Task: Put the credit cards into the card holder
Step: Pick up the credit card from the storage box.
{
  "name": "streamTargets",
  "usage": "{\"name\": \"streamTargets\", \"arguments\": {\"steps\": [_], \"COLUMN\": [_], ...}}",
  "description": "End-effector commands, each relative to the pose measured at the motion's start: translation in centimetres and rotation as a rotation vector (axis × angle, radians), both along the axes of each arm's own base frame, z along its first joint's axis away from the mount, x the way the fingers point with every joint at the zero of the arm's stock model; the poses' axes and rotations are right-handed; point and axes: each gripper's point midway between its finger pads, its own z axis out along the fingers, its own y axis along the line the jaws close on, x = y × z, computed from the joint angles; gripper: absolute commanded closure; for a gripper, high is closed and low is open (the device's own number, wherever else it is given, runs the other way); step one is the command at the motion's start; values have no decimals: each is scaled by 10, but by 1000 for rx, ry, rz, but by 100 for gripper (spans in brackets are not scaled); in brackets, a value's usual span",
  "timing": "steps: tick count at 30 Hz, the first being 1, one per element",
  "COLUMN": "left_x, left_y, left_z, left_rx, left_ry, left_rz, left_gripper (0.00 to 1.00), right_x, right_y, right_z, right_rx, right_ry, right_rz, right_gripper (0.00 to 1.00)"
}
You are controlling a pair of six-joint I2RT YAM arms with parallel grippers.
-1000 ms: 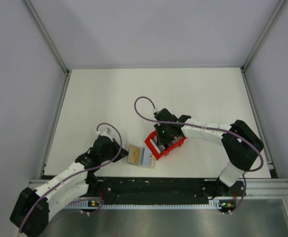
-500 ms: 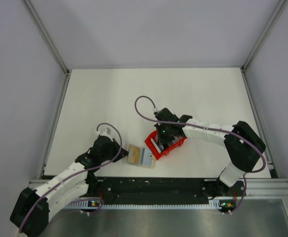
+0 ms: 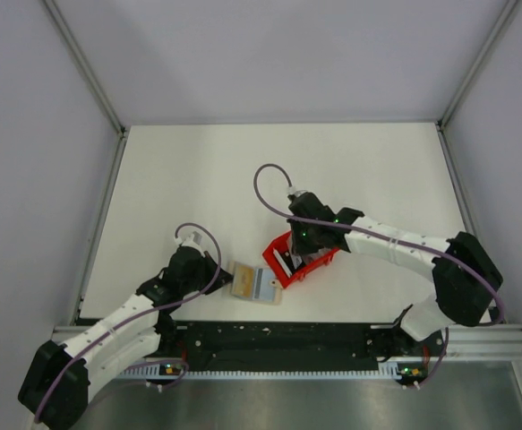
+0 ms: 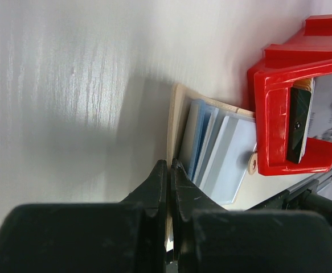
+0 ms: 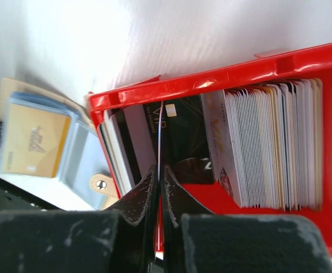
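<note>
The card holder (image 3: pixel 256 285) lies open on the table left of the red tray, beige with blue-grey pockets (image 4: pixel 214 151). A gold card (image 5: pixel 33 139) shows in one pocket. My left gripper (image 3: pixel 218 276) is shut on the holder's beige left edge (image 4: pixel 176 114), its jaws pressed together on that flap. Inside the red tray (image 5: pixel 211 77) stand the credit cards (image 5: pixel 274 142), packed on edge. My right gripper (image 5: pixel 160 170) reaches into the tray's left end and is shut on one thin card (image 5: pixel 160 128), seen edge-on beside a black card (image 5: pixel 183 136).
The red tray (image 3: pixel 303 265) sits near the table's front edge, touching the card holder's snap tab (image 5: pixel 100 184). The black base rail (image 3: pixel 278 340) runs along the front. White walls and metal frame posts surround the table.
The right gripper has closed on a card in the tray. The right arm's wrist and elbow have shifted to the right. The left arm and the card holder have not moved.
</note>
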Motion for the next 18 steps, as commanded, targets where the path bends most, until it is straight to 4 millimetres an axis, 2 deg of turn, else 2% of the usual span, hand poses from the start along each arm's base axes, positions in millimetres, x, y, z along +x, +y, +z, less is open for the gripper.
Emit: {"name": "streamTargets", "arguments": {"steps": [1,5,9,13,18], "left_x": [5,5,4,3,-1], "left_y": [-6,-6,-3,1,5], "left_z": [12,15,16,17,16], "left_rx": [-36,-32,-25,-16,3], "left_ry": [-40,-41,-47,-49,-44], "left_rz": [-10,-12,-1,12,11], "left_gripper": [100,100,100,100,100], "right_x": [22,15,-2,-18,-17], "right_y": [11,30,58,85,89], "right_z": [65,83,87,69,41], "right_rx": [126,191,213,192,116], "right_ry": [-149,-155,-144,-107,-92], "right_rz": [-74,-37,39,93,89], "right_gripper": [100,100,100,100,100]}}
